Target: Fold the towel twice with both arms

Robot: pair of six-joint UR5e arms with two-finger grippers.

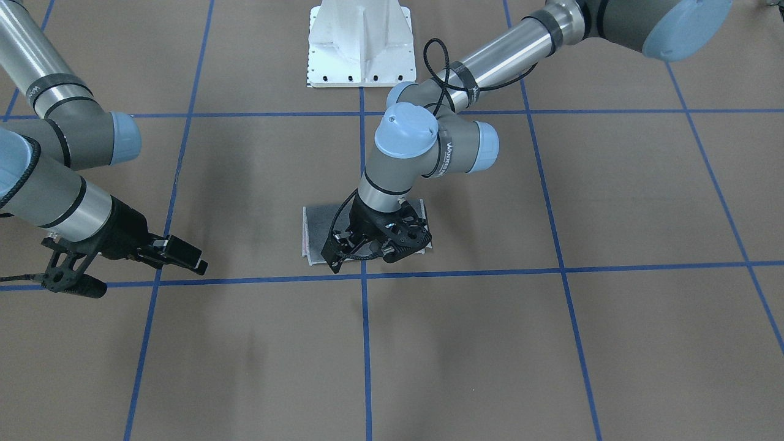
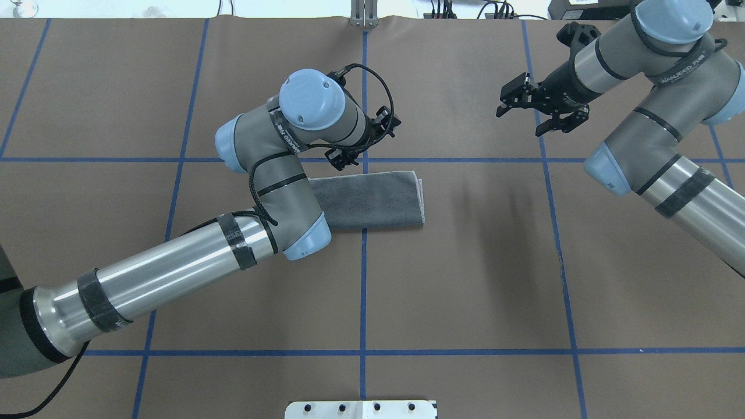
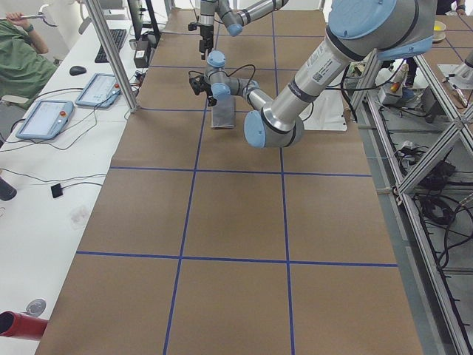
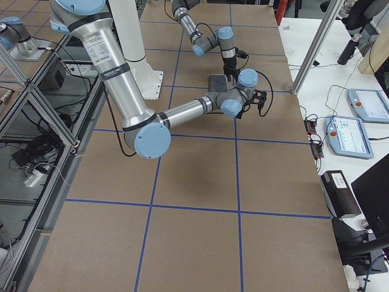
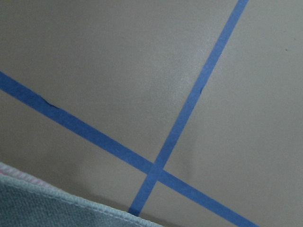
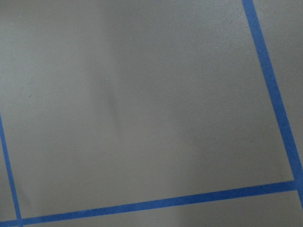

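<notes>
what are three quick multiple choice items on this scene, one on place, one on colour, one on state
1. Where does the towel lie?
A. at a table corner
B. across the centre tape line, at the left gripper
C. on the white base

2. Which colour does the towel show on top?
A. dark grey
B. pink
C. blue

3. The right gripper is:
A. shut on the towel
B. shut on nothing
C. open, away from the towel

Key: B, the overhead view shows the towel straddling the line; A, only a thin pink edge peeks out at its side; C, its fingers are spread, well off to the towel's side.
</notes>
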